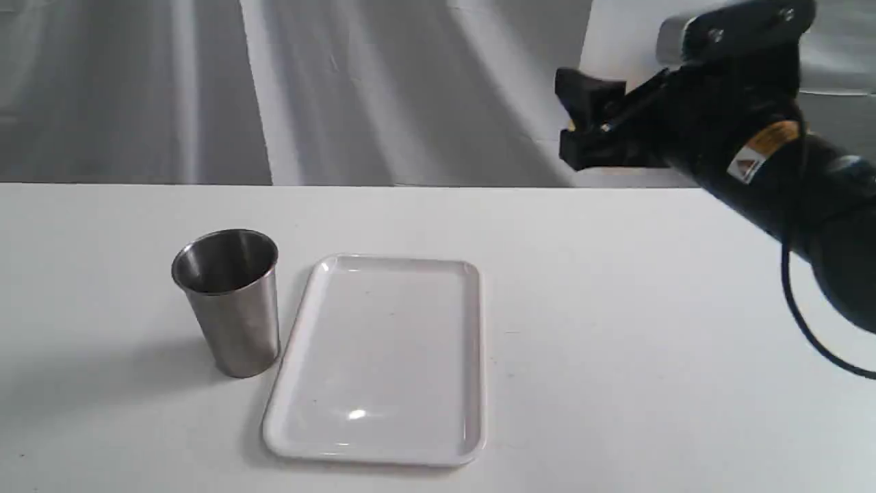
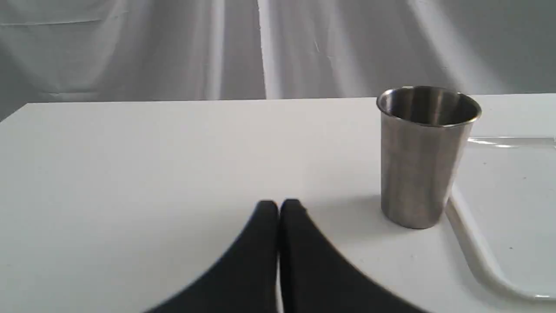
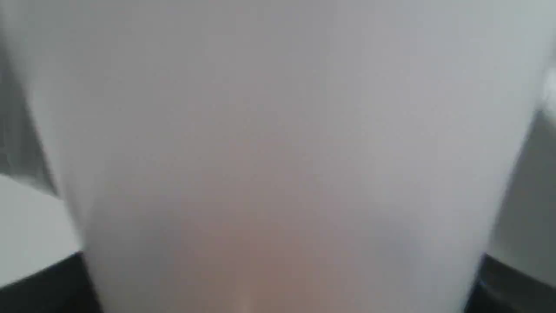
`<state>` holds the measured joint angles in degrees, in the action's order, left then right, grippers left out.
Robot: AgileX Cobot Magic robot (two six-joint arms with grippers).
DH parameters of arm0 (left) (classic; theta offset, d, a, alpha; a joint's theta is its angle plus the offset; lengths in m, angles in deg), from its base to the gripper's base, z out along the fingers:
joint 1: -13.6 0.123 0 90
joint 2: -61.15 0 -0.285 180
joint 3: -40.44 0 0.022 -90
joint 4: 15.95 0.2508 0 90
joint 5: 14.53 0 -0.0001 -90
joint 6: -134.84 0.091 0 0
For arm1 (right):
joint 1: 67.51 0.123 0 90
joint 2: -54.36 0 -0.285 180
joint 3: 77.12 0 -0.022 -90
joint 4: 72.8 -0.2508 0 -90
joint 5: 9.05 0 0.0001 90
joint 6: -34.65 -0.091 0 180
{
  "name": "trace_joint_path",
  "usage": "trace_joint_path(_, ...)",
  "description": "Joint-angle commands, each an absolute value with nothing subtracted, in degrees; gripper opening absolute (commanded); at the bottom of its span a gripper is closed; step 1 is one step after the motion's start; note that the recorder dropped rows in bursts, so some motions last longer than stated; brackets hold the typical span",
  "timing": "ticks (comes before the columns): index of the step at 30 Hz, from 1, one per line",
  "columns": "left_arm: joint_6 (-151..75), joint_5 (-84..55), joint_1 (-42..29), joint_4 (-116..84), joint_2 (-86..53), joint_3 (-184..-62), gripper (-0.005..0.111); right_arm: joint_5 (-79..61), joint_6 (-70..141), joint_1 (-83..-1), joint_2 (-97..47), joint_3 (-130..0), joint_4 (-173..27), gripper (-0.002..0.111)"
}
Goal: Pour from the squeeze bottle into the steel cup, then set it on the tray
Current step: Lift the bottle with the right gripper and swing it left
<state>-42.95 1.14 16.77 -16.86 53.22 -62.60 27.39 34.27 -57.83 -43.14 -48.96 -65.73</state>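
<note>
Far left, the left gripper [image 2: 278,206] sits low over the table [image 1: 616,342], its jaws pressed together on nothing. The steel cup [image 1: 229,308] stands upright just beside the left long rim of the tray [image 1: 383,342]; whether they touch is unclear. The cup's inside is dark and shiny, and any liquid in it cannot be made out. The tray lies flat, lengthwise front to back. At the upper right, the right arm [image 1: 787,171] reaches in level, well above the table. The jaws of the right gripper [image 1: 582,122] stand part open, clasping the squeeze bottle [image 3: 278,130], with an amber tint low in its body.
</note>
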Motion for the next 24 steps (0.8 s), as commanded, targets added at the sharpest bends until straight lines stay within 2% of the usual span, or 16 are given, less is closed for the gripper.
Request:
trace_joint_path(1, -43.18, 0.71, 16.3, -16.91, 53.37, -62.35, 0.0, 23.76, 34.65, -58.35, -37.79, -49.86, -66.07, 0.0)
trace_joint_path(8, -43.04, 0.71, 16.3, -16.91, 53.37, -62.35, 0.0, 5.55, 31.03, -58.21, -30.58, -54.92, -56.54, 0.0)
trace_joint_path(15, -43.04, 0.71, 16.3, -16.91, 53.37, -62.35, 0.0, -11.18, -2.64, -57.63, -27.1, -62.07, -28.47, 0.0)
trace_joint_path(19, -43.17, 0.71, 16.3, -16.91, 53.37, -62.35, 0.0, -17.39, -16.05, -54.69, -26.4, -64.44, -11.91, 0.0)
trace_joint_path(24, -43.17, 0.71, 16.3, -16.91, 53.37, -62.35, 0.0, -23.2, -18.45, -48.05, -26.68, -66.23, -1.72, 0.0)
